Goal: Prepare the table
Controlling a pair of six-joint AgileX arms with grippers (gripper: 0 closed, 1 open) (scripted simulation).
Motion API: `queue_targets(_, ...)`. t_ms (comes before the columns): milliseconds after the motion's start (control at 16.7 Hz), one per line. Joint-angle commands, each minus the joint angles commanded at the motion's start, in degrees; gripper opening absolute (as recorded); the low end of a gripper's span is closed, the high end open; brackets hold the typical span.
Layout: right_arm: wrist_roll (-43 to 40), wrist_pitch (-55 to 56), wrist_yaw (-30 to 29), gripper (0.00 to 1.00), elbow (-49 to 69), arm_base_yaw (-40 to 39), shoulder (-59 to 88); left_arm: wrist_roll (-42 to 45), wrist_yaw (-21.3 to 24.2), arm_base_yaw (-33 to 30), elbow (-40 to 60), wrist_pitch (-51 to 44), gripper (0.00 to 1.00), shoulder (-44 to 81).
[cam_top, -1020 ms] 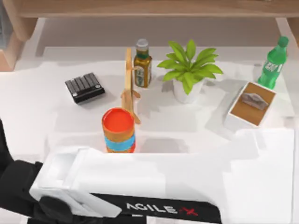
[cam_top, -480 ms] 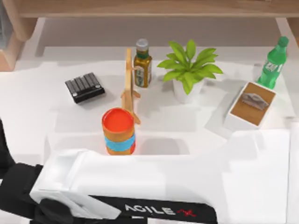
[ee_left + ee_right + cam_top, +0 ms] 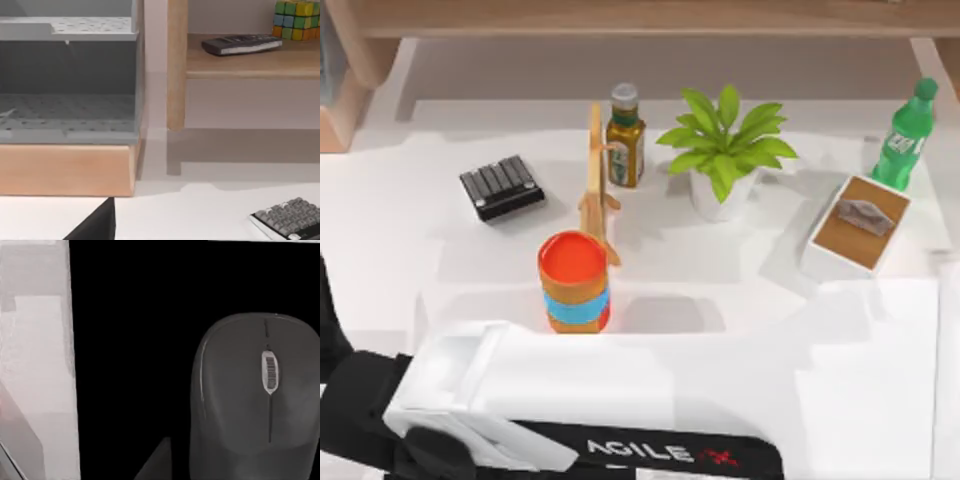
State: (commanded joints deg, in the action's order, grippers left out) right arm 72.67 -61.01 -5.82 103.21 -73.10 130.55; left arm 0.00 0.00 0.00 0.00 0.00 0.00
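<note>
The white table takes up pretty much the whole top view, with a wooden shelf running along its far edge. A big white arm lies across the near edge, so a lot of the tabletop there is covered.

Stuff on the table: a dark keypad toward the far left, a thin wooden stand near the middle with a brown bottle just beside it on the far side, and an orange cup with a blue band right in front of the stand. A potted plant sits next to the bottle. Over by the right edge there's a white box with a brown inside and something grey in it, and a green bottle in the far right corner.

Left wrist view looks at the shelf, with a remote and a colourful cube on a board, a grey rack beside it, and the keypad at the corner.

Right wrist view is looking down on a grey mouse sitting on a black mat.

Can't tell whether either claw is released or clenched, honestly.
</note>
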Motion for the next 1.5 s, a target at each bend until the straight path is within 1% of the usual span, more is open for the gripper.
queue_targets(60, 0.00, 0.00, 0.00, 0.98, 0.00, 0.00, 0.00, 0.00, 0.00, 0.00, 0.00, 0.00, 1.00, 0.00)
queue_targets(120, 0.00, 0.00, 0.00, 1.00, 0.00, 0.00, 0.00, 0.00, 0.00, 0.00, 0.00, 0.00, 1.00, 0.00)
queue_targets(720, 0.00, 0.00, 0.00, 1.00, 0.01, 0.17, -0.03, 0.00, 0.00, 0.00, 0.00, 0.00, 1.00, 0.00)
queue_targets(840, -1.36, 0.40, 0.05, 1.00, -0.99, 0.43, -2.18, 0.00, 0.00, 0.00, 0.00, 0.00, 1.00, 0.00)
queue_targets(1020, -5.55, 1.85, 0.25, 1.00, -4.50, 1.63, -8.84, 0.00, 0.00, 0.00, 0.00, 0.00, 1.00, 0.00)
queue_targets(1200, -11.71, 4.60, 0.74, 1.00, -10.51, 4.30, -18.87, 0.00, 0.00, 0.00, 0.00, 0.00, 1.00, 0.00)
queue_targets(1500, -23.44, 11.85, 2.43, 1.00, -24.07, 11.98, -38.91, 0.00, 0.00, 0.00, 0.00, 0.00, 1.00, 0.00)
